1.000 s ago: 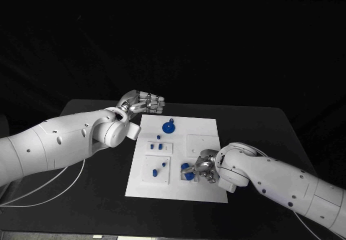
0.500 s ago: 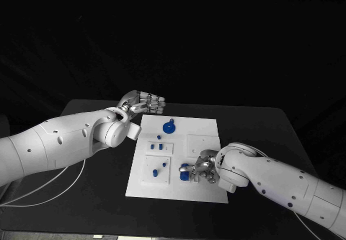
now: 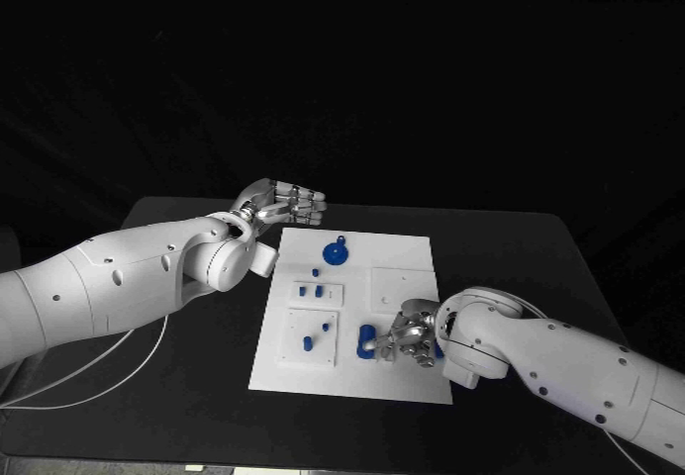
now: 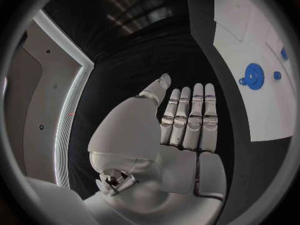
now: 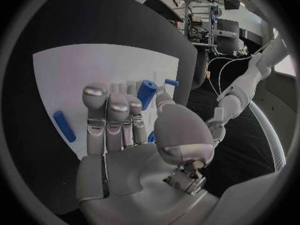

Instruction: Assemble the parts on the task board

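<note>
Since the earlier head pictures, the right hand has been drawn slightly toward the near edge of the task board, and a blue cylinder is now seen lying free on the board just beside its fingertips, where before a cluster of blue was gathered under the fingers. The left arm and the other parts appear unmoved.

At the left, the left hand is held off the far left corner of the board; in the left wrist view its fingers are laid flat and side by side, nothing being held. Next, on the board, a blue gear-like disc is seen near the far edge, with a small blue piece just beside it. Nearer, two small blue pegs stand in a raised block, and further blue pieces sit on the square block below it. These look seated, though how firmly cannot be told.

At the right, the right hand hovers over the near right part of the board. In the right wrist view a short blue cylinder appears at its fingertips, lying on the board beside the thumb, though the contact cannot be made out for certain. The task is judged partly done, with at least the loose cylinder left to be placed.
</note>
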Controlling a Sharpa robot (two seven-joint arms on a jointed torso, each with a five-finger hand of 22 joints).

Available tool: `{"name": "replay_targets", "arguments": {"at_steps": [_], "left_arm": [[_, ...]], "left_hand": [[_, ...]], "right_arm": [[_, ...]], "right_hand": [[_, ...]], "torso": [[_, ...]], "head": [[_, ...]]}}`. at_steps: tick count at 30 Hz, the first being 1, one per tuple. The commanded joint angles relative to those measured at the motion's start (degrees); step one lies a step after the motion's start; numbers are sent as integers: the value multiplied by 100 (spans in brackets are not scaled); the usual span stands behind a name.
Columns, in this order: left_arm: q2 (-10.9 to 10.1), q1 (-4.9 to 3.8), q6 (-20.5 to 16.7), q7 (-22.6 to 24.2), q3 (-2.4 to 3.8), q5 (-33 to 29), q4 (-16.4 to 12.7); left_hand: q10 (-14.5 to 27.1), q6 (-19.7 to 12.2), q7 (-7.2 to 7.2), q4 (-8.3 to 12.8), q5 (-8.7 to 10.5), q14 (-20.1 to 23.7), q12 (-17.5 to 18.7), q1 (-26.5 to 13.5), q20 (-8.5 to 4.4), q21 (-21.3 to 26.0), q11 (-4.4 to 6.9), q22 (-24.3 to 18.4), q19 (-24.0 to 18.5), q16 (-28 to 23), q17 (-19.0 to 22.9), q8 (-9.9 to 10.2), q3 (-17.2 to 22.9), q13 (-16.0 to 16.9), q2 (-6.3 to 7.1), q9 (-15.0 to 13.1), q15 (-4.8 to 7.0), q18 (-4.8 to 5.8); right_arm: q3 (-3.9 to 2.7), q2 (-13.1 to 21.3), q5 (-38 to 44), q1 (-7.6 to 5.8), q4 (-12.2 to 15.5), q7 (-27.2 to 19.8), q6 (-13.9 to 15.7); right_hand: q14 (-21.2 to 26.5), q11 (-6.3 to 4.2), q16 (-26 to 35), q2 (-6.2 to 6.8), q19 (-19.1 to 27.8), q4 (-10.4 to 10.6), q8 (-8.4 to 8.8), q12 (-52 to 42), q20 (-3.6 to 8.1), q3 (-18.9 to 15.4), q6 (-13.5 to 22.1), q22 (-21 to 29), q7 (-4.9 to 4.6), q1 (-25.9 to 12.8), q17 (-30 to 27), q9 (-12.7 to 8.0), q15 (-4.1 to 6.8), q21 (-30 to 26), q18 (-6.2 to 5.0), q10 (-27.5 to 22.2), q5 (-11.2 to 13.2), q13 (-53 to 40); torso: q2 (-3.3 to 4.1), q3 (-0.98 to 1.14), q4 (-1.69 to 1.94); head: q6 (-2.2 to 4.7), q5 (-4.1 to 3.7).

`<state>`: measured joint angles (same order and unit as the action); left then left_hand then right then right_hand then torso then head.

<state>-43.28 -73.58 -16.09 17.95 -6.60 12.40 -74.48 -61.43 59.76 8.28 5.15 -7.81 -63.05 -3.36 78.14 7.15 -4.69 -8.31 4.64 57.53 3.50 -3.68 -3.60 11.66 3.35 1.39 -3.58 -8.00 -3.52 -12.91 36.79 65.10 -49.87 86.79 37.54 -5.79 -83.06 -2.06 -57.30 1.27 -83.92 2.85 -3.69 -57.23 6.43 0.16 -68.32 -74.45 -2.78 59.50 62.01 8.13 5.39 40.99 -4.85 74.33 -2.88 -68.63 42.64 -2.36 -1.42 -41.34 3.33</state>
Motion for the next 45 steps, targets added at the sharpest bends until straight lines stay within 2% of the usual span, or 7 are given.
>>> {"name": "replay_targets", "arguments": {"at_steps": [1,7,12,17,25,33,45], "left_arm": [[0,0,53,18,4,2,-16],[-1,0,56,7,4,4,-15],[-2,1,59,-1,4,4,-13],[1,1,62,-4,4,4,-11],[3,1,62,-9,4,5,-9],[5,1,66,-16,4,5,-7],[9,1,69,-21,3,6,3]], "left_hand": [[37,-38,1,-2,-25,26,5,-12,11,14,-7,-10,26,1,1,-2,-39,-4,-46,-1,-4,-28],[37,-38,1,-2,-25,26,5,-12,11,14,-7,-10,26,1,1,-2,-39,-4,-46,-1,-4,-28],[37,-38,1,-2,-25,26,5,-12,11,14,-7,-10,26,1,1,-2,-39,-4,-46,-1,-4,-28],[37,-39,0,-10,-26,25,5,-12,12,12,-7,-11,27,2,1,-1,-44,-4,-53,0,-5,-30],[38,-36,-1,-21,-26,24,5,-18,13,12,-8,-11,27,2,1,-2,-47,-4,-58,-1,-5,-30],[39,-38,0,-31,-29,25,5,-25,13,13,-7,-12,26,2,1,-1,-47,-4,-66,-1,-6,-29],[39,-40,-2,-55,-28,27,4,-24,15,14,-6,-14,25,2,0,-1,-56,-3,-66,0,-6,-30]], "right_arm": [[-2,67,102,5,126,-274,65],[-3,117,110,5,203,-314,23],[-3,117,111,6,191,-295,-39],[-3,85,114,12,153,-259,-60],[-3,-11,192,47,78,-142,-29],[-2,-92,283,91,21,-80,17],[-2,-83,377,123,-52,-9,144]], "right_hand": [[-31,7,-8,169,-316,-7,1,-32,25,249,-58,-12,2,-51,4,27,8,38,-17,52,-25,-3],[-27,5,-18,271,-315,21,2,-45,23,376,-68,-11,5,8,-11,55,8,46,-19,57,-118,11],[-27,0,-28,263,-315,-60,3,-54,26,423,-89,-11,10,107,-11,56,12,54,-12,64,-522,14],[-25,-9,-28,184,-317,-156,4,-70,31,468,-114,-13,20,135,-19,43,18,66,-3,76,-921,9],[-25,-41,-27,-97,-318,-464,6,-118,50,652,-166,-7,59,163,-36,-10,35,72,29,112,-1356,-19],[-28,-50,-43,-219,-317,-729,5,-121,52,850,-196,-4,74,30,-40,-48,34,97,48,128,-1366,-35],[-30,-56,-68,-332,-319,-722,4,-139,50,938,-209,-7,82,-33,-28,-51,32,122,52,144,-1383,-53]], "torso": [[-1,-2,0],[-2,-3,7],[-2,-8,6],[-2,-11,9],[-2,-12,12],[-3,-11,9],[-1,-6,8]], "head": [[3,-16],[5,-27],[-3,-33],[-15,-32],[-28,-45],[-35,-41],[-54,-47]]}}
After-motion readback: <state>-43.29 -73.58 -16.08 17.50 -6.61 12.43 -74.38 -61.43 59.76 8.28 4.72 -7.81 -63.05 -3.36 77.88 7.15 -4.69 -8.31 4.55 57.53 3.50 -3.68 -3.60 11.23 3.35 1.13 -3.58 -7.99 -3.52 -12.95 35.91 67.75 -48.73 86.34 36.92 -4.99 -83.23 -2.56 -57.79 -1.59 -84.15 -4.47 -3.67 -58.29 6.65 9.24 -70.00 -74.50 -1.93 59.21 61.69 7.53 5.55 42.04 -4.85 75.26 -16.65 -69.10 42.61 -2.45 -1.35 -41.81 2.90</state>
